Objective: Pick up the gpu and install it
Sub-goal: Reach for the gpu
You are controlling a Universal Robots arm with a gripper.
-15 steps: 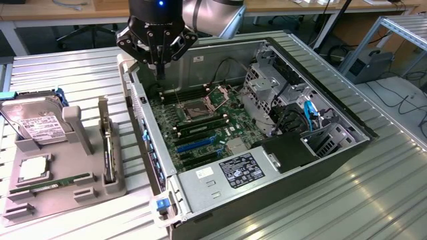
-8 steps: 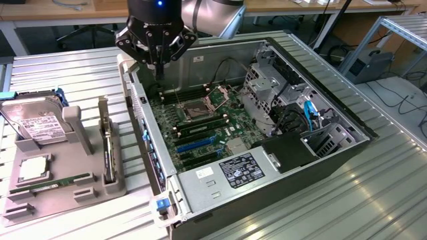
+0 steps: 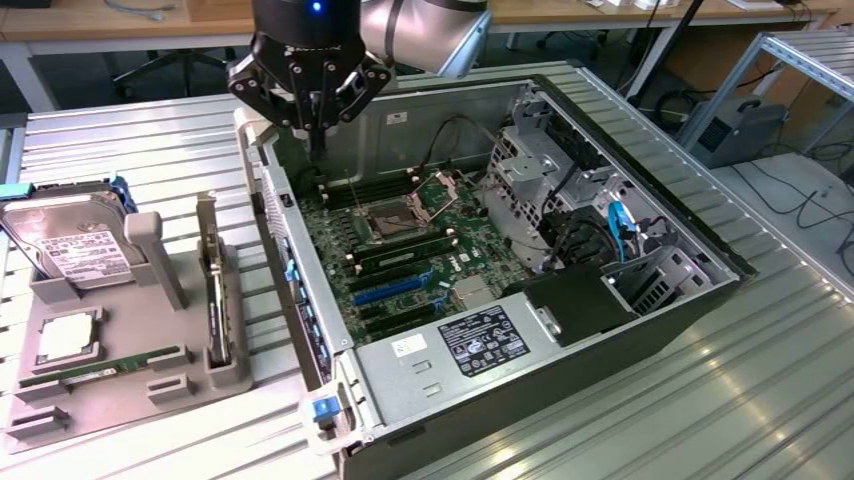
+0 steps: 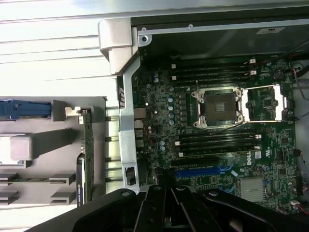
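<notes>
Slatted metal bench (image 3: 134, 140) underneath, open computer case (image 3: 427, 110) in the middle. Your gripper (image 3: 318, 140) hangs over the case's corner, fingers pinched together on nothing. Careful: go down here and those closed tips would likely jab the motherboard (image 3: 441, 250) inside the case. The gpu (image 3: 214, 290) stands on edge in the grey holder (image 3: 200, 375) just outside the case wall, well apart from the fingers.
</notes>
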